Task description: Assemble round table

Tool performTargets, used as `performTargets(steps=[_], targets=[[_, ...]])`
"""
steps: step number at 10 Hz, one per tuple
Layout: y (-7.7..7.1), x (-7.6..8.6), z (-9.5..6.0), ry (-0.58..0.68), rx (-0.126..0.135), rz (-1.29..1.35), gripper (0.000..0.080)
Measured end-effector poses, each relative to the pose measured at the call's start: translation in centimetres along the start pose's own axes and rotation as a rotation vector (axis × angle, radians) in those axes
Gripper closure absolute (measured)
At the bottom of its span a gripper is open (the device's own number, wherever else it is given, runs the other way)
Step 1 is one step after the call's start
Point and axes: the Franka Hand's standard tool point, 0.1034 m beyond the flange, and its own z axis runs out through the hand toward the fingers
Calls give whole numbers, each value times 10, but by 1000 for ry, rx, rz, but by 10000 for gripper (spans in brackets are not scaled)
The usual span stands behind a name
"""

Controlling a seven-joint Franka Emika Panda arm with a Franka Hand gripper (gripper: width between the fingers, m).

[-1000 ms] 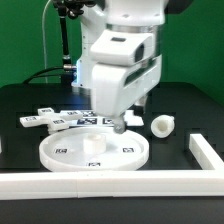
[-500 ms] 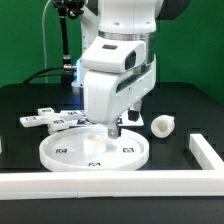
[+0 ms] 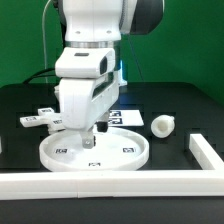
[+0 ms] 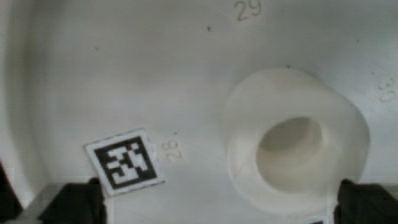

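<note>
End effector (image 3: 88, 138): I read it as released. In the wrist view both dark fingertips (image 4: 71, 202) sat wide apart at the frame edge, w/ part of the disc's hub between them.
Arm: it pointed down over the middle of the scene, hiding part of the worktop (image 3: 180, 110) behind it.
Round disc (image 3: 60, 158): it lay flat on the black worktop, rim up, near the front, directly under the end effector.
Disc vs end effector: the tips hung low over the disc's centre area, inside the rim. I couldn't tell whether they touched the surface.
Hub (image 4: 294, 145): this raised ring w/ a hole at the disc's centre showed in the wrist view, partly between the fingertips, nearer the right one.
Tag (image 4: 128, 161): one small black-and-white square on the disc face, near one fingertip.
Post (image 3: 161, 125): a short white cylinder on the worktop to the exterior view's right, well apart from the end effector and outside the disc.
Cross-shaped piece (image 3: 36, 118): it lay flat behind the disc on the exterior view's left, tags up, apart from the end effector.
Border bar (image 3: 120, 186): a long white bar ran along the front edge, just ahead of the disc.
</note>
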Motion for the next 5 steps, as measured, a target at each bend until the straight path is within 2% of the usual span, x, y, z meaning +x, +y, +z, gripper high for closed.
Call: performTargets(steps=[5], targets=[[0, 0, 1, 1, -2, 15, 150]])
